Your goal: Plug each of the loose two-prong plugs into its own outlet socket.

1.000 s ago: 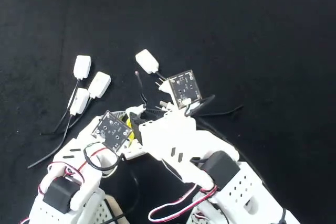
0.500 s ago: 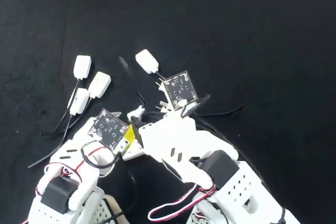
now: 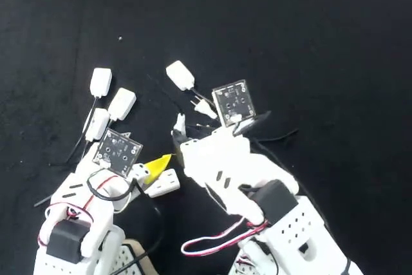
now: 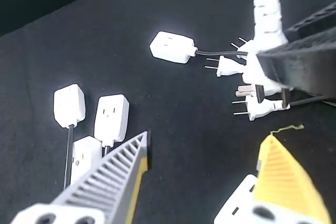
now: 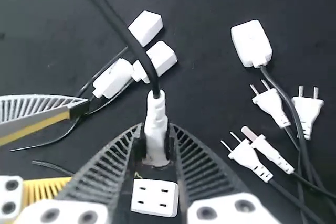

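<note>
White printed arms (image 3: 225, 165) — black motors (image 3: 273, 201), red-and-white cables (image 3: 212, 246), ribbed jaws, one yellow.

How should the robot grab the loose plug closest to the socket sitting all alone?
Probably come straight down on the plug and pinch the white body across its sides, behind the prongs. It lies flat on the table, prongs pointing toward the socket, so that grip leaves them free to go in.

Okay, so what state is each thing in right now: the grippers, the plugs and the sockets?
left gripper: open, empty.
right gripper: shut on the held plug.
held plug: clamped between the fingers, prongs showing.
loose plugs: lying unplugged.
sockets: slots empty.
</note>
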### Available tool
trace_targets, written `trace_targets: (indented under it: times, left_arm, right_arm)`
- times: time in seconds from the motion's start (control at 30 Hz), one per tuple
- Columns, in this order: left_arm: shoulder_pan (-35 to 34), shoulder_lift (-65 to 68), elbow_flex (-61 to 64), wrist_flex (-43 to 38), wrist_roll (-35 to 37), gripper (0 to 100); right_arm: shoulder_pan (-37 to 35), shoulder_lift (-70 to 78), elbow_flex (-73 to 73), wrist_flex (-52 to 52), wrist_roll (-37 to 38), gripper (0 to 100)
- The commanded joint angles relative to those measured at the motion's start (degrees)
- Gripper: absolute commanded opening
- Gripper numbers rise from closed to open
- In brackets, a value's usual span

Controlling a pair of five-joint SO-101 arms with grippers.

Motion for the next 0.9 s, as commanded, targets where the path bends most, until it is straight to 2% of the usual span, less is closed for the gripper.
trace_targets:
  times: [0.0, 0.1, 0.2, 0.3, 0.43, 0.6, 0.73, 0.87]
  left_arm:
    - [-0.92, -0.09, -2.59, 0.09, -0.09, 33]
    - [-1.71, -0.09, -2.33, -0.09, 0.00, 33]
    - [-6.81, -0.09, -2.24, -2.11, 2.02, 33]
    - [-13.05, -0.09, -1.10, -7.03, 10.20, 33]
    - [-18.86, -0.09, 0.66, -14.51, 18.64, 33]
    - [-14.11, 0.09, 0.92, -19.52, 27.34, 33]
    - [-8.40, 0.09, 0.84, -19.34, 27.78, 33]
    - [-7.87, 0.00, 0.22, -19.08, 27.78, 33]
  right_arm:
    - [0.70, 0.13, -2.33, -1.05, 1.14, 1.1]
    - [0.88, 0.04, -2.51, 0.70, 1.14, 1.1]
    - [0.88, -0.40, -2.59, 3.52, 2.99, 1.1]
    - [-0.53, -0.40, -2.59, 4.66, 4.84, 1.1]
    - [-6.42, -0.40, -2.59, 6.51, 7.21, 1.1]
    - [-10.20, -0.40, -0.75, 6.51, 14.33, 1.1]
    - [-11.78, -0.40, 0.04, 6.77, 17.23, 1.1]
    - [-11.78, -0.13, 0.48, 6.33, 17.76, 1.1]
